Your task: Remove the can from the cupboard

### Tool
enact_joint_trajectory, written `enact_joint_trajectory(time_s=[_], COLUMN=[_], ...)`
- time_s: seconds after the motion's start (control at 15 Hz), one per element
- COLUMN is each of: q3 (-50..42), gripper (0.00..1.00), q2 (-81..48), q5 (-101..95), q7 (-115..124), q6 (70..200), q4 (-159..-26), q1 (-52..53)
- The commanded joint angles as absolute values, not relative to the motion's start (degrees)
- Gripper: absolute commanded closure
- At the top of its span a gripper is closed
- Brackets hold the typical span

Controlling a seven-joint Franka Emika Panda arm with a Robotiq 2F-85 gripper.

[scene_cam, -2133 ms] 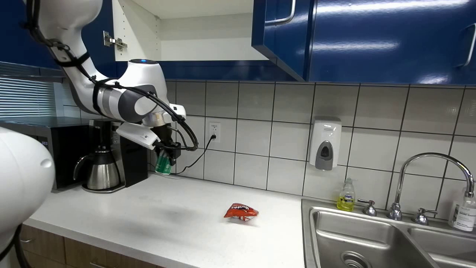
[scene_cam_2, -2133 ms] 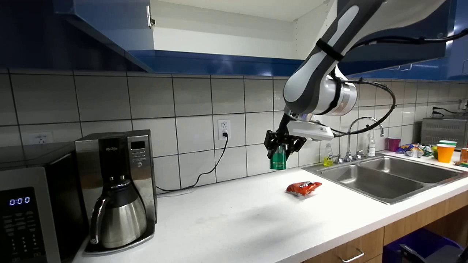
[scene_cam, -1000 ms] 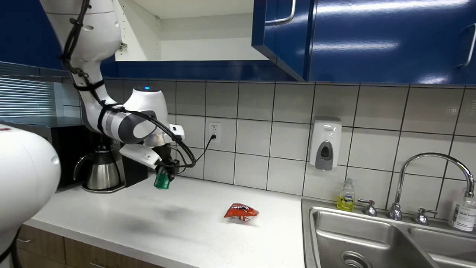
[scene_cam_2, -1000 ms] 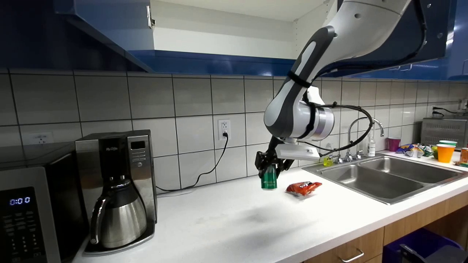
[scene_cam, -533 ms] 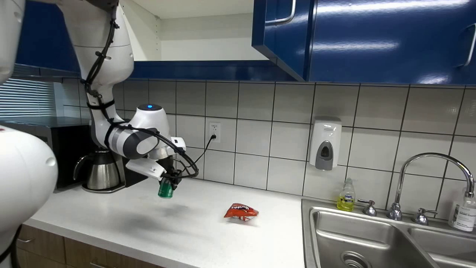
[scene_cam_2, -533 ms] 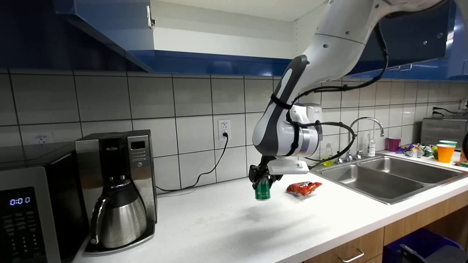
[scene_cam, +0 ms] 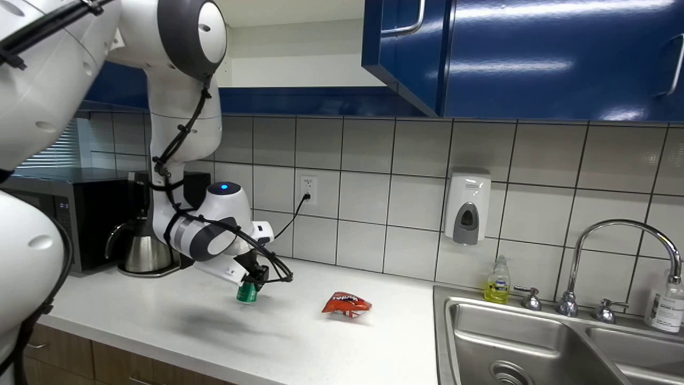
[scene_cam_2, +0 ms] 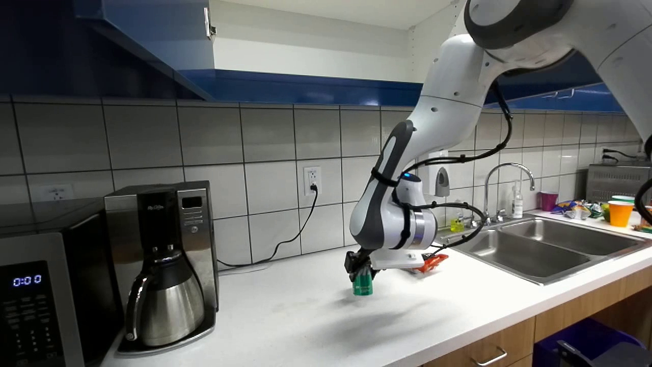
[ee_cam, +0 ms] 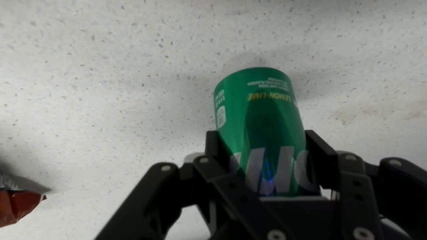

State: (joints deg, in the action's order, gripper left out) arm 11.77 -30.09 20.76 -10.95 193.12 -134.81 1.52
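The can (ee_cam: 260, 100) is out of the cupboard (scene_cam_2: 305, 89) and hangs just below the gripper (ee_cam: 262, 146), whose fingers (ee_cam: 321, 146), parted only by the can's width, clasp its upper part. Its long axis is near upright, base seemingly just off the counter (scene_cam_2: 305, 316), between back and front edges. The next move, I judge, is a short lowering with a sideways shift, then release.

The premises are a kitchen; whether of a home or a workplace cannot be determined. Lower right of an exterior view: steel double sink (scene_cam: 507, 331) with curved faucet (scene_cam: 625, 222), and a dispenser (scene_cam: 468, 206) on the tiled wall (scene_cam: 368, 198). Lower left of an exterior view: microwave (scene_cam_2: 56, 280) beside coffee maker (scene_cam_2: 158, 229). Blue-doored cupboard (scene_cam_2: 305, 46) at the top; wooden drawers (scene_cam_2: 489, 339) under the white table (scene_cam_2: 285, 316).
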Motion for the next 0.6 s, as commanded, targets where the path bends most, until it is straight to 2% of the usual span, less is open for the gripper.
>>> enact_joint_trajectory(time_s=[0.0, 0.53], q3=[11.1, 7.6], gripper=[0.61, 0.61], q2=[-34.8, -36.2], q5=[10.2, 2.1], q7=[-5.8, -2.1], q6=[197.0, 197.8], q4=[-132.4, -128.8], q1=[-0.4, 0.8])
